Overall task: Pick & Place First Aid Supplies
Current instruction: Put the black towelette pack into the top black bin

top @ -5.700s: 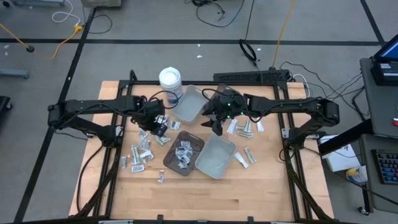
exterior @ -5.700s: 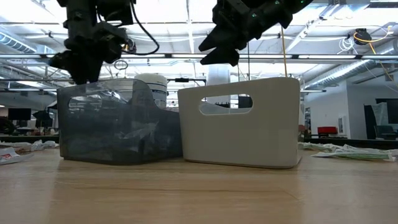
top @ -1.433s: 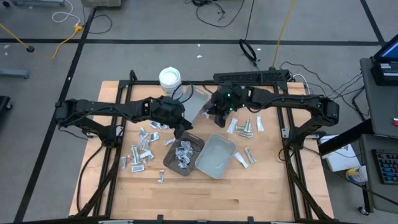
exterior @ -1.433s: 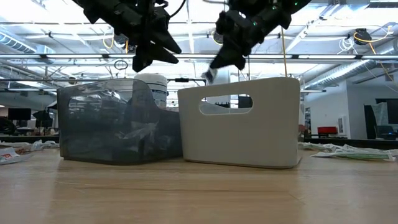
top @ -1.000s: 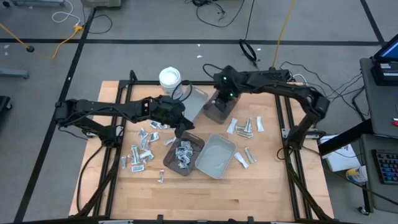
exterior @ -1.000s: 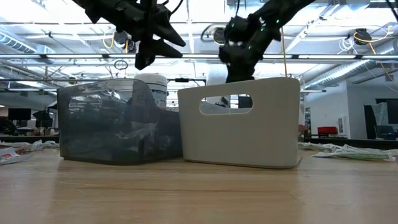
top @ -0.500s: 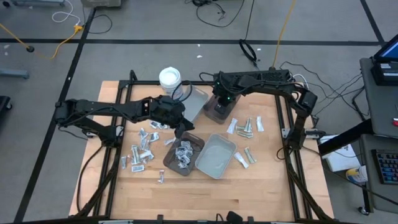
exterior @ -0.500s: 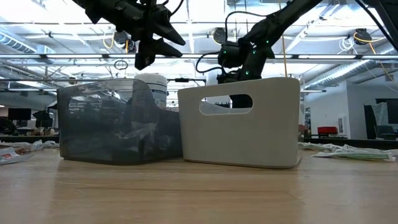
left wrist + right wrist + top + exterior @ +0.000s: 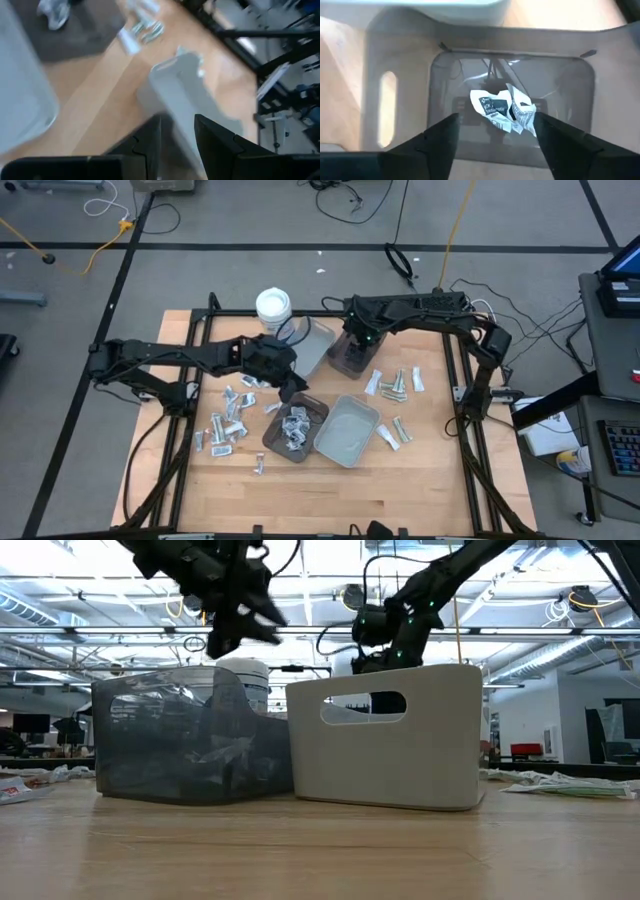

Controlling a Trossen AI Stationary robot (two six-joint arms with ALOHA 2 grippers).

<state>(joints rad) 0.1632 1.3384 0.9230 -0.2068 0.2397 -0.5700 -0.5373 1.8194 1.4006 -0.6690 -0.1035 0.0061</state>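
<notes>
Small white and silvery packets lie scattered on the table left point(image 9: 228, 423) and right point(image 9: 393, 385) of the trays, and several fill the brown tray point(image 9: 293, 429). My right gripper point(image 9: 350, 348) point(image 9: 495, 150) hangs open, fingers pointing down, over the dark tray point(image 9: 350, 360) near the far edge. Two crumpled white packets point(image 9: 503, 113) lie on that tray's floor, below the fingers. My left gripper point(image 9: 291, 387) point(image 9: 177, 145) hovers open above the brown tray's far rim, with nothing between its fingers; it is blurred in the low view point(image 9: 245, 625).
A pale grey tray point(image 9: 306, 345) stands beside the dark one, and another grey tray point(image 9: 347, 430) sits right of the brown tray. A white round tub point(image 9: 272, 308) is at the far edge. More packets point(image 9: 395, 432) lie near the right. Bare wood shows along the near edge point(image 9: 330, 500).
My right gripper has sunk well down toward the dark tray near the far edge while its arm folded back toward the right. My left gripper has moved from the left to above the brown tray's far rim and now shows motion blur.
</notes>
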